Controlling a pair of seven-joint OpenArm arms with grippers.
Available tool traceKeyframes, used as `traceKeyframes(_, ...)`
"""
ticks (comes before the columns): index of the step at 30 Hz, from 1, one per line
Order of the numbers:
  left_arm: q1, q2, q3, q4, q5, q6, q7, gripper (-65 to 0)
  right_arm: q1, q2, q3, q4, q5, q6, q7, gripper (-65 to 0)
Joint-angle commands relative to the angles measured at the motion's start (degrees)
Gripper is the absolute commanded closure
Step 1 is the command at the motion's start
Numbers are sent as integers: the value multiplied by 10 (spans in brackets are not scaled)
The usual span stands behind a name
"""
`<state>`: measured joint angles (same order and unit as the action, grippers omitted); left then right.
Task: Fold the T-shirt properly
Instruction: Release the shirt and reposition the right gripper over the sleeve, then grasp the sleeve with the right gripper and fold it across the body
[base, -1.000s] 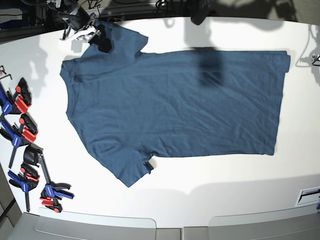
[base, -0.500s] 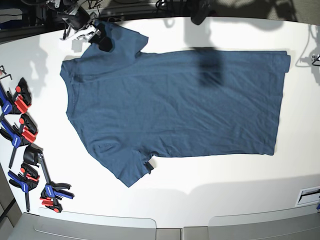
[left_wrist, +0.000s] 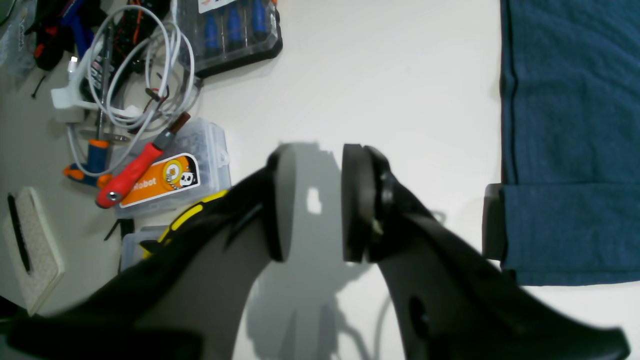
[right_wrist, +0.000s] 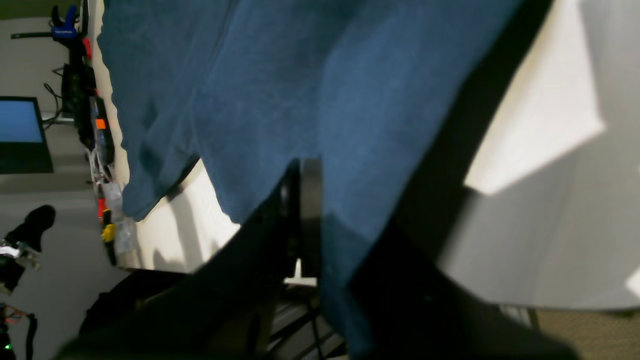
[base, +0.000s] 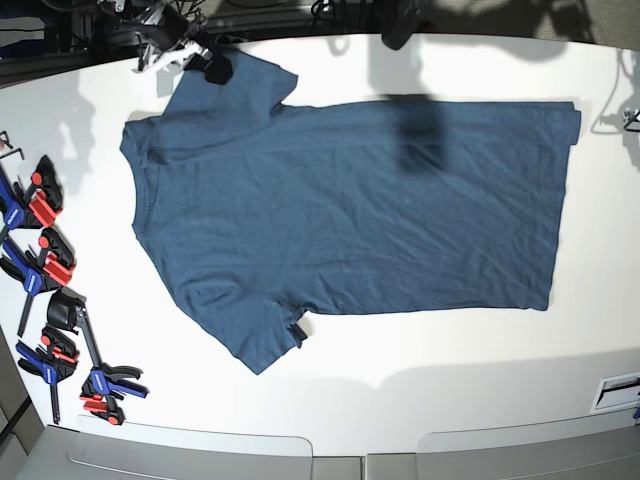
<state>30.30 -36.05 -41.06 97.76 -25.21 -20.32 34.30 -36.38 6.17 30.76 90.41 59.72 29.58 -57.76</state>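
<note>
Since a second ago the right gripper (base: 205, 62) has shifted toward the far edge of the table (base: 400, 370) and has closed; before, it sat a little lower on the sleeve with its fingers apart. The T-shirt (base: 340, 220) itself lies as it did, spread flat across the middle of the table, collar toward the clamps (base: 50, 300) at the base view's left edge and hem toward its right.

The base view shows the whole shirt, but the right gripper only as a small dark shape at the far sleeve's edge. The right wrist view gives what that view cannot: the fingers (right_wrist: 310, 210) are pressed together on a fold of the blue cloth (right_wrist: 280, 100), which hangs around them, lifted off the white surface.

The left gripper (left_wrist: 317, 202) is barely in the base view, at its right edge, its shadow falling on the table. The left wrist view shows it hovering above bare table with its jaws partly open and nothing between them. The shirt's hem (left_wrist: 570, 150) lies off to that view's right, apart from the fingers. Beside the table lie a coil of white cable (left_wrist: 130, 65), a red-handled tool (left_wrist: 135, 170) and a clear plastic box (left_wrist: 170, 175).
</note>
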Motion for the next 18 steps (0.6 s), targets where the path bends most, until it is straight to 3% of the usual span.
traceKeyframes(1,0,-14,-6,8,-3,4,-14,-147,-6,3,0,5,-2,0,-3,0)
traceKeyframes(4,0,-14,-6,8,-3,4,-14,-147,-5,3,0,7,17,2,-3,0)
traceKeyframes(10,0,-14,-6,8,-3,4,-14,-147,22,3,0,8,52,54,-3,0)
traceKeyframes(18,0,-14,-6,8,-3,4,-14,-147,117,3,0,8,47,65,-3,0)
